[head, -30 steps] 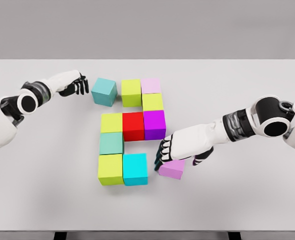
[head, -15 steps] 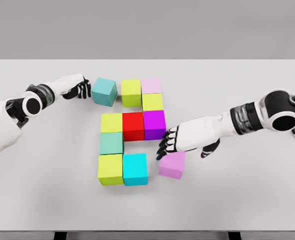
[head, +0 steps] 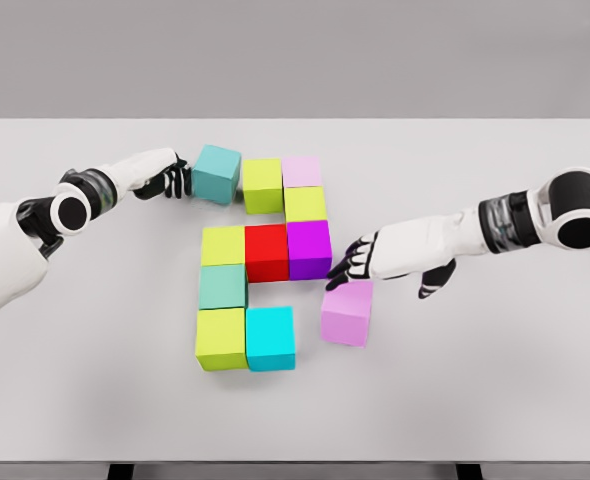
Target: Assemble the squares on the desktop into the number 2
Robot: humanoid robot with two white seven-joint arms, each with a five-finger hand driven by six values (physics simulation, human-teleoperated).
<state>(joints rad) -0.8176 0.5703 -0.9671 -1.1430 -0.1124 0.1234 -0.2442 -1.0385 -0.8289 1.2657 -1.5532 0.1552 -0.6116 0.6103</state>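
head view: left hand fingertips flat against teal cube; right hand spread, empty, above lilac cube.
likely light, rigid, smooth-faced: best pushed flat on a side.

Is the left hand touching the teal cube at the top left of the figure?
Touching. In the head view, the left hand's fingertips rest against the left face of the teal cube, with no table surface visible between them.

A broad white table with a matte, evenly lit top stands before a plain grey wall, and dark legs show beneath its near edge.
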